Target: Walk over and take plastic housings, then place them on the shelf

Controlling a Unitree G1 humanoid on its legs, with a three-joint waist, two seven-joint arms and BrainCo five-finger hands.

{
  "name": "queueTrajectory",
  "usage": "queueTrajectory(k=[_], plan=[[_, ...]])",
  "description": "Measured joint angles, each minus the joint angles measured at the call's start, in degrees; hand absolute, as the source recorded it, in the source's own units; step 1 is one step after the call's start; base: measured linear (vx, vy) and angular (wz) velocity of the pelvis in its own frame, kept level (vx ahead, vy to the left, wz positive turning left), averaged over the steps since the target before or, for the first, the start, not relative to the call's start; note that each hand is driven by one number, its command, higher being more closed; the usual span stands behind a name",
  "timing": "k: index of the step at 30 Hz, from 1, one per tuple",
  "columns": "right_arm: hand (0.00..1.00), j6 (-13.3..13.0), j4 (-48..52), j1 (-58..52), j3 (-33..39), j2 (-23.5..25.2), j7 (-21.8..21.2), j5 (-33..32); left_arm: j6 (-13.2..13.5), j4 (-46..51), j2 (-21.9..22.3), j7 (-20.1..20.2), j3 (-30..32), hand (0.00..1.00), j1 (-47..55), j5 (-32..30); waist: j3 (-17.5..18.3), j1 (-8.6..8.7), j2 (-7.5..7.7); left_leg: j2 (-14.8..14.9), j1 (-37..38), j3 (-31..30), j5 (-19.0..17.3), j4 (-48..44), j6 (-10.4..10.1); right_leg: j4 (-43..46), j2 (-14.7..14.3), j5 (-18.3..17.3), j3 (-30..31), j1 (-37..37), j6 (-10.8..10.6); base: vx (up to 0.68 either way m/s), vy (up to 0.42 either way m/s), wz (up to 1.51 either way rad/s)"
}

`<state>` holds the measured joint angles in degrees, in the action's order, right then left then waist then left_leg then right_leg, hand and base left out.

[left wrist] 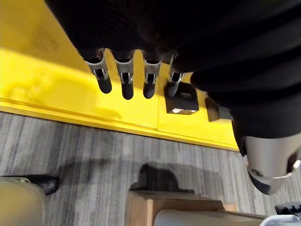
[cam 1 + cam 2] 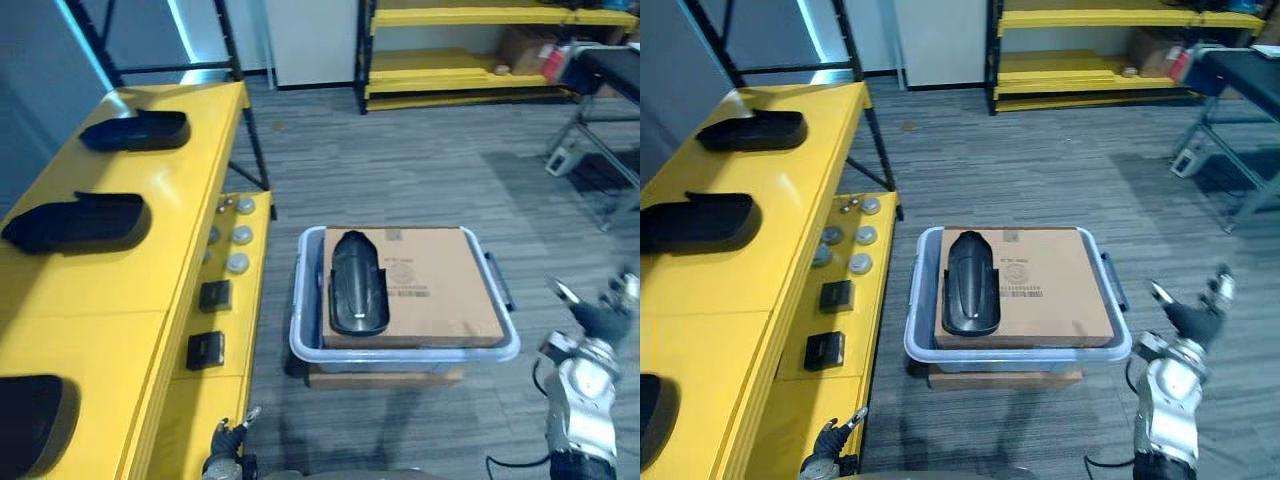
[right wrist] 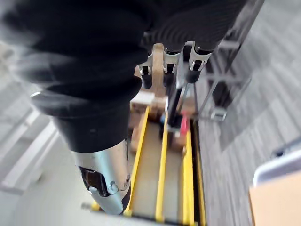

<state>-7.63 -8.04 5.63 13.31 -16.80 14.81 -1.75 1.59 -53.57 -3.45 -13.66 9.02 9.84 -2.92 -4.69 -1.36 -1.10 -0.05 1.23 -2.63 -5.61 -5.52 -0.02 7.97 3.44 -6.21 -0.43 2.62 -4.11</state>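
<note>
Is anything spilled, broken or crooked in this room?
Nothing stands out. The black housing lies flat on the cardboard box in the bin, and the other housings sit neatly apart on the yellow shelf.

No text, number or sign can be read anywhere. The box (image 2: 450,300) top carries a round printed mark (image 2: 397,268) with a strip label (image 2: 406,291) of fine lines at its 6 o'clock, both just at 3 o'clock of the housing (image 2: 357,283). A small mark (image 2: 392,236) sits near the box's far edge at 12 o'clock, and all three are too small to make out.
</note>
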Motion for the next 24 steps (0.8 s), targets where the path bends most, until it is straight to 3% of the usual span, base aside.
queueTrajectory(k=[7, 11, 14, 16, 24], plan=[[0.00, 3.24, -13.10, 6.23, -7.73, -0.36, -0.09, 4.63, 0.02, -0.45, -0.40, -0.07, 0.04, 0.00, 1.39, 0.03, -0.23, -1.16, 0.22, -1.77, -3.21, -2.79, 3.43, 3.28, 0.09, -2.05, 1.65, -0.01, -3.59, -2.15, 0.03, -0.11, -0.003, 0.19], [0.00, 5.96, -20.05, 10.20, -7.67, -0.23, 0.57, 7.94, 0.02, -0.76, -0.50, -0.28, 0.07, 0.00, 1.43, 0.04, -0.60, -1.38, 0.22, -1.91, -5.02, -3.93, 5.43, 5.71, -0.27, -2.34, 1.76, 0.88, -4.62, -4.48, 0.60, -0.15, 0.011, 0.17], [0.00, 8.90, -23.95, 11.95, -7.29, 1.20, 3.87, 12.82, -0.09, -1.16, -1.10, -0.73, 0.07, 0.00, 1.45, 0.02, -1.33, -1.51, 0.63, -1.91, -6.77, -4.90, 7.10, 7.29, -0.47, -3.37, 1.77, 1.44, -5.86, -6.00, 0.19, -0.11, 0.020, 0.18], [0.00, 9.67, -26.83, 12.91, -6.07, 2.42, 5.32, 13.92, -0.08, -1.14, -1.21, -1.58, 0.14, 0.00, 1.37, 0.02, -1.80, -2.69, 0.61, -1.91, -7.01, -4.86, 7.23, 7.51, -0.43, -4.15, 1.75, 1.80, -5.98, -6.04, 0.43, -0.02, 0.017, 0.03], [0.00, 11.78, -31.50, 16.62, -0.30, 5.35, 11.95, 13.58, 0.00, -0.92, -1.22, -3.16, 0.61, 0.00, 0.22, 0.06, -4.67, -3.06, 0.18, -2.10, -9.91, -5.23, 8.07, 7.52, 0.35, -5.25, 1.80, 2.72, -6.91, -7.97, 0.30, 0.06, -0.006, 0.05]])
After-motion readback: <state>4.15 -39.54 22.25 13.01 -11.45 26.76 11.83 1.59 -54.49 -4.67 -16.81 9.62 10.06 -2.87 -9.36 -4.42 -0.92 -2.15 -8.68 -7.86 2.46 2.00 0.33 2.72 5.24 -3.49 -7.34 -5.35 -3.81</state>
